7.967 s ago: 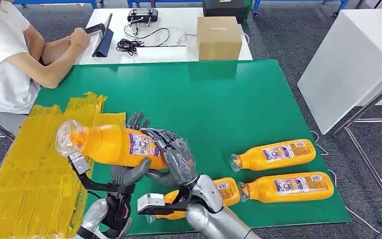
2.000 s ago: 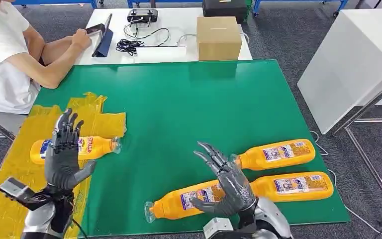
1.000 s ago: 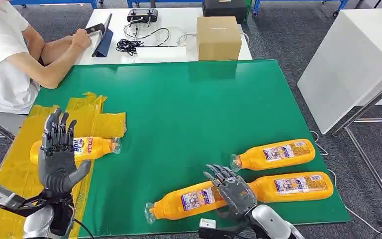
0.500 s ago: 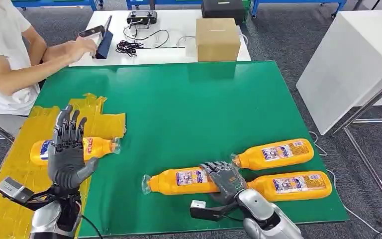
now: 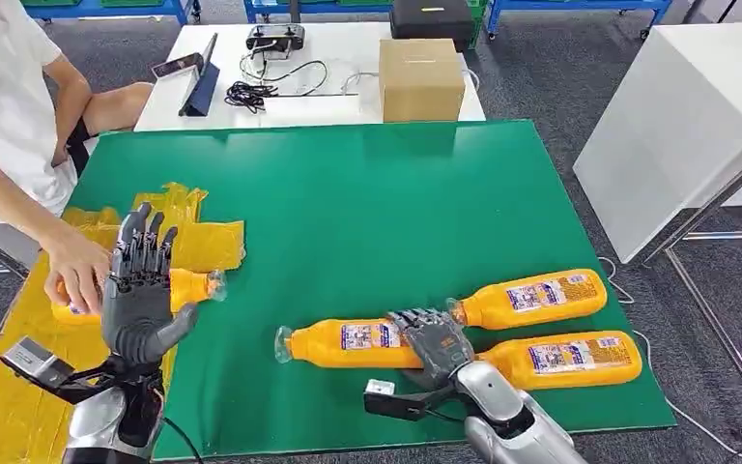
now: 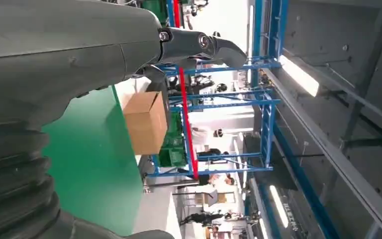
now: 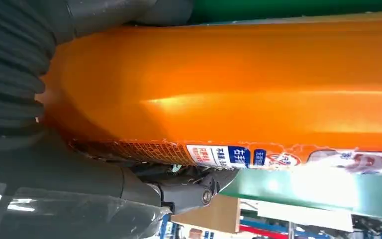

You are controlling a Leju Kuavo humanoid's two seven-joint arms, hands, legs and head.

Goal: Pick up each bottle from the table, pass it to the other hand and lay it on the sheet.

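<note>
An orange bottle (image 5: 348, 340) lies on the green table (image 5: 367, 203), and my right hand (image 5: 432, 343) grips its base end from above; the right wrist view shows the bottle (image 7: 229, 84) pressed against my fingers (image 7: 179, 189). My left hand (image 5: 140, 285) is raised, fingers spread and holding nothing, over the yellow sheet (image 5: 29, 367). Behind it another bottle (image 5: 191, 287) lies on the sheet, with a person's hand (image 5: 77, 275) on its far end. Two more bottles (image 5: 531, 298) (image 5: 565, 358) lie at the table's right front.
A cardboard box (image 5: 421, 77) stands on a white table (image 5: 328, 92) beyond the green one, beside a tablet and cables. A white panel (image 5: 676, 116) stands to the right. A person sits at the left edge.
A person's hand has reached onto the bottle on the sheet. My right hand has closed over the nearest bottle, which has turned a little more level. The left hand drifted slightly right.
</note>
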